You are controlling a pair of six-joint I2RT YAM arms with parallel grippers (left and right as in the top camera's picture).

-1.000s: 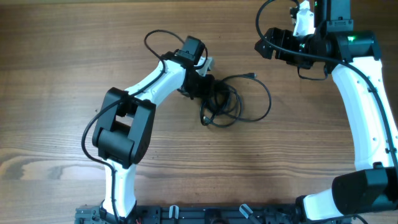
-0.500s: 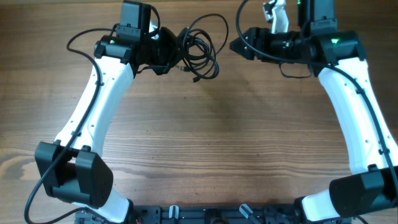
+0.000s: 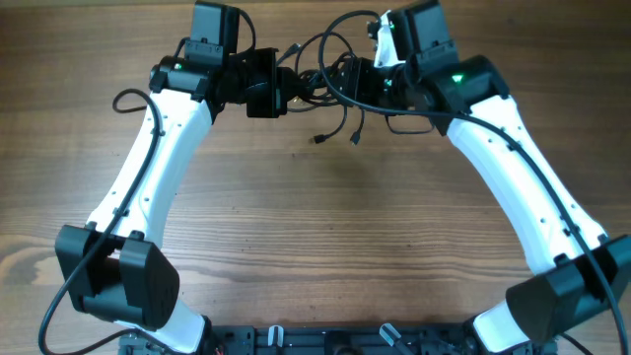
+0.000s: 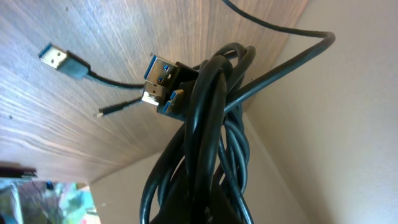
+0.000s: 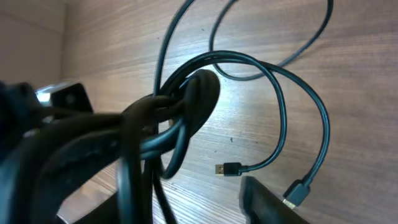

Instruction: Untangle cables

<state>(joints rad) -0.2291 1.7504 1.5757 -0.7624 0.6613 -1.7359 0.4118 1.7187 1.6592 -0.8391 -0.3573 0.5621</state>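
The cables (image 3: 314, 77) are a tangled bundle of thin black cords, held above the wooden table (image 3: 315, 237) at the far middle. My left gripper (image 3: 280, 91) is shut on the bundle's left side. In the left wrist view the cords (image 4: 208, 124) rise from the jaws (image 4: 205, 214), with blue USB plugs (image 4: 163, 78) at the top. My right gripper (image 3: 350, 81) is at the bundle's right side, fingers apart. In the right wrist view the cords (image 5: 149, 124) pass between its fingers (image 5: 180, 208). Two plug ends (image 3: 321, 138) hang loose below.
A loose USB plug (image 4: 57, 58) hangs in the air in the left wrist view. Two plugs (image 5: 231, 168) dangle near my right finger. The left arm's own wire (image 3: 128, 99) loops out to the left. The robot base rail (image 3: 315, 340) runs along the front edge.
My left gripper lifted the bundle higher above the table. My right gripper moved left into the bundle. Cable ends now hang lower.
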